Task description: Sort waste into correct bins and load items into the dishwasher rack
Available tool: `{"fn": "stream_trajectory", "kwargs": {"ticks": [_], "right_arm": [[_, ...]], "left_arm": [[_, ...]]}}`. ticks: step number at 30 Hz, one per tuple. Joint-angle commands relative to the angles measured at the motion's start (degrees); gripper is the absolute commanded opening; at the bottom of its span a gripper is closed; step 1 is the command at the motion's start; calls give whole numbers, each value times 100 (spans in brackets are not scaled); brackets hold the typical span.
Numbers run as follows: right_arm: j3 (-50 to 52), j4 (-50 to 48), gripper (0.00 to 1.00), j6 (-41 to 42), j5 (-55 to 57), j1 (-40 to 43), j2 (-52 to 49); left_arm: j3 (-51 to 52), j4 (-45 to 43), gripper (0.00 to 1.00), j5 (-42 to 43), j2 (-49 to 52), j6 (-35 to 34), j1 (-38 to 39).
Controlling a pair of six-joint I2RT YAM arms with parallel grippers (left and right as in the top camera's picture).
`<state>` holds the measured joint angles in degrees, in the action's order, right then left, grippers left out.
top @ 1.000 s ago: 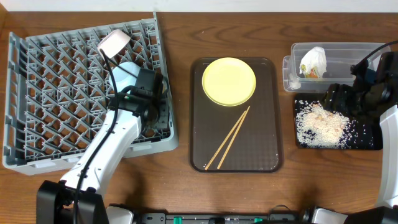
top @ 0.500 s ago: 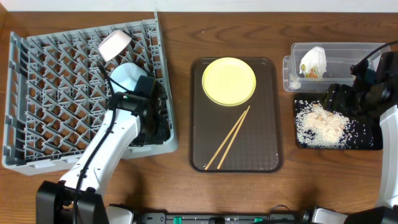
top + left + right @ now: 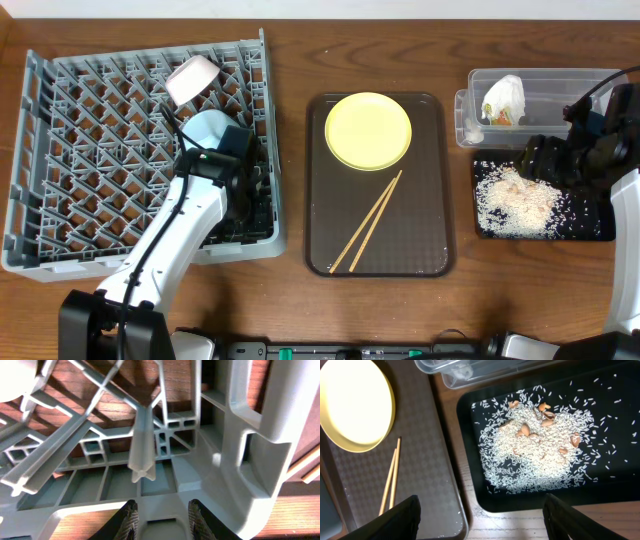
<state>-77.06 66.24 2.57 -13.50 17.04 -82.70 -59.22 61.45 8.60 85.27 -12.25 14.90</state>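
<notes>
My left gripper (image 3: 250,198) is down at the front rim of the grey dishwasher rack (image 3: 90,150). In the left wrist view its fingers (image 3: 129,521) stand part open at the rack's rim wall (image 3: 162,510). A light blue bowl (image 3: 205,130) and a tilted white bowl (image 3: 192,78) sit among the pegs. The yellow plate (image 3: 368,131) and chopsticks (image 3: 366,222) lie on the brown tray. My right gripper (image 3: 537,160) hangs open and empty above the black tray (image 3: 600,232) of rice crumbs (image 3: 535,455). The clear tub (image 3: 560,82) holds the napkin (image 3: 503,98) and a wrapper.
The dark brown serving tray (image 3: 430,200) lies mid-table between the rack and the bins. A narrow strip of bare wood (image 3: 520,522) separates it from the black tray (image 3: 465,435). The rack's right rim stands close to the serving tray's left edge.
The rack has swung and slid slightly right with my left gripper on its rim, and the bowls moved with it. The right arm has stayed still.
</notes>
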Motion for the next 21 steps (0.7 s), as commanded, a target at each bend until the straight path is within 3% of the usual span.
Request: {"fn": "stream_trajectory", "kwargs": {"ticks": [1,6,12,21], "right_arm": [[-83,17,76,-7,-44,15,20],[-83,-2,76,-7,-44,15,20],[-83,-2,76,-7,-44,15,20],[-83,2,76,-7,-44,15,20]], "left_arm": [[2,-24,36,-157,-96,-57,0],[-173,-380,40,-533,-684,-59,-9],[-240,-466,40,-2057,-1596,-820,-122],[-192,52,31,-2302,-2013,-2371,-1832]]}}
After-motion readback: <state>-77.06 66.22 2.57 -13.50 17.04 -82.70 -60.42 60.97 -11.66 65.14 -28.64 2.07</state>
